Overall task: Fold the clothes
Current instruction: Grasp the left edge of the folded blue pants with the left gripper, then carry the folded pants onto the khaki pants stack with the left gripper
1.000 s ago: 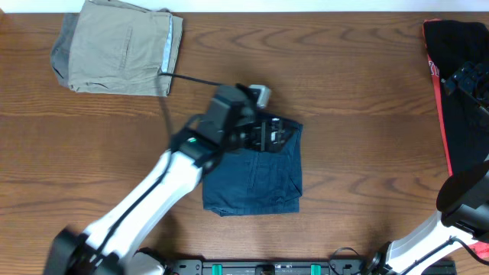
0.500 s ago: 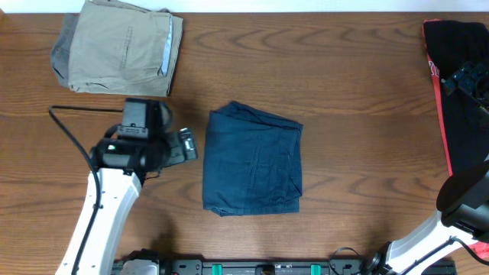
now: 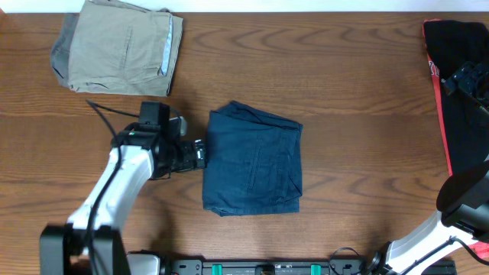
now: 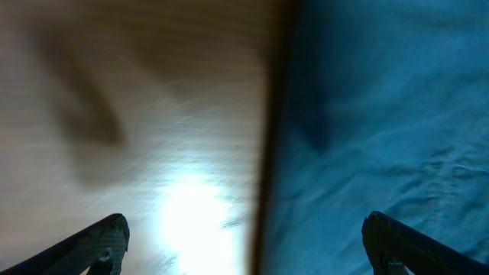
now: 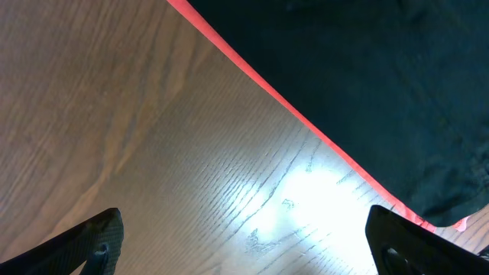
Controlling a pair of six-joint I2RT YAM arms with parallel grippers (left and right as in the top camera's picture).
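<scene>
The dark navy shorts (image 3: pixel 254 159) lie folded in a rectangle at the middle of the table. My left gripper (image 3: pixel 200 153) is open at their left edge, low over the table, one finger over wood and the other over the cloth. In the left wrist view the shorts (image 4: pixel 382 122) fill the right half, and the left gripper (image 4: pixel 248 248) straddles their edge with nothing between the fingers. My right gripper (image 3: pixel 464 79) is open at the far right, over the black garment's edge. In the right wrist view the right gripper (image 5: pixel 248 244) holds nothing.
Khaki-tan folded shorts (image 3: pixel 118 47) lie at the back left. A black garment with a red-pink stripe (image 3: pixel 458 92) lies at the far right edge; it also shows in the right wrist view (image 5: pixel 359 76). The left arm's cable runs behind the wrist.
My left gripper left the top of the navy shorts, swung out to the left, then came back right to the shorts' left edge. The right arm has not moved.
</scene>
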